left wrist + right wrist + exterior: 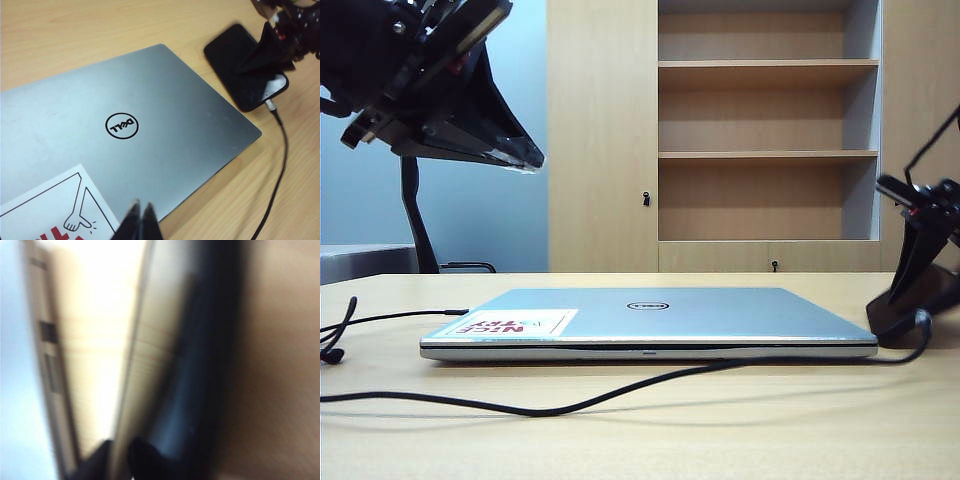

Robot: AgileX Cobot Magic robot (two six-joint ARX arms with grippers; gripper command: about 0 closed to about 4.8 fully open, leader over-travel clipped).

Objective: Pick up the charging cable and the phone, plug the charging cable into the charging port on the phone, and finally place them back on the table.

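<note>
Fingertips of the left gripper (pixel 141 220) meet in a closed point with nothing between them, and in the left wrist view they hang above the lid of the silver Dell laptop (pixel 125 135), near the corner of its white sticker (pixel 55 210) with red lettering. From the exterior camera the left gripper (pixel 525 158) sits high at the left, well above the table (pixel 720 430) and clear of everything on it. The right gripper (pixel 272 52) is down low at the far right of the laptop, its dark fingers spread over the phone (pixel 235 57); in the left wrist view the fingers cover the phone's glossy face, but whether they are parted or clamped on it cannot be told. The right wrist view is heavily blurred, showing only dark finger shapes (pixel 120 460) close against a long dark edge and pale wood. The phone is tilted up off the table just beside the laptop's corner. The charging cable (pixel 280 165) has its silvery plug tip seated against the phone's short edge, at the charging port (pixel 270 103), and its black cord runs away across the beige wood. In the exterior view the cord (pixel 620 390) sweeps from the right gripper (pixel 910 300) along the front of the closed laptop to the left edge. A wooden shelf unit (pixel 765 150) stands behind.
</note>
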